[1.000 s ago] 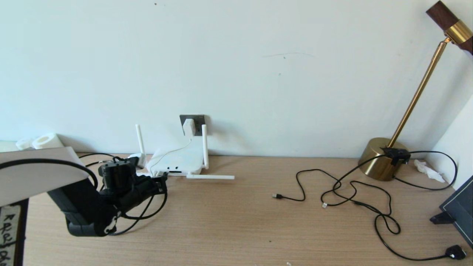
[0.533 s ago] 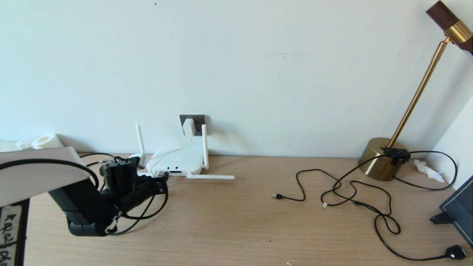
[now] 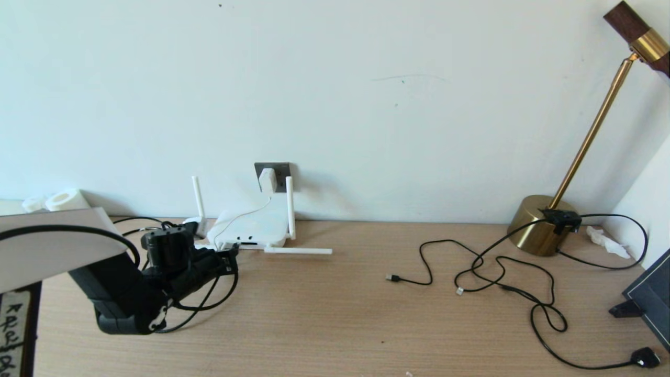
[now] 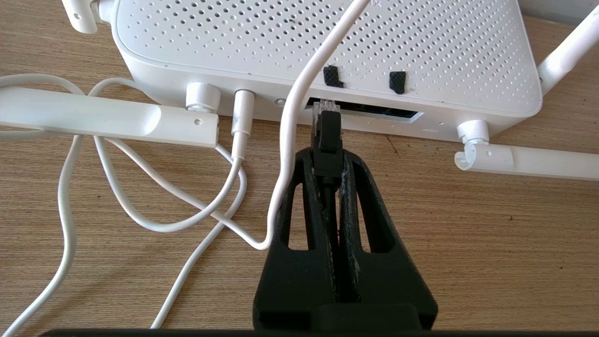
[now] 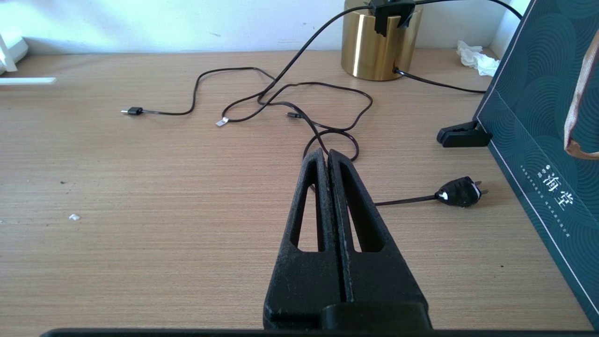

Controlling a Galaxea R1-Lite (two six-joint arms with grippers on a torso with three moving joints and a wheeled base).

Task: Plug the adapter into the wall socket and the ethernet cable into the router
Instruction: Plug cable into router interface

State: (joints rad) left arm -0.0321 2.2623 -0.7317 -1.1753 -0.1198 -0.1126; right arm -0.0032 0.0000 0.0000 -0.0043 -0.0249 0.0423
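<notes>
One router, four antennas

Standing at the far right: brass lamp. Trailing across the wooden desk: thin black cables, black plug. Lying nearby: possibly crumpled tissue.

- dark teal box, right wrist view: white chinese characters printed near its lower edge, the largest reading "海堂"; the smaller line beside them too fine to read.
- router, left wrist view: faint tiny print under the port slot, unreadable.
- black-and-white strip, head view, lower left corner: handwritten marks, not legible.
</notes>
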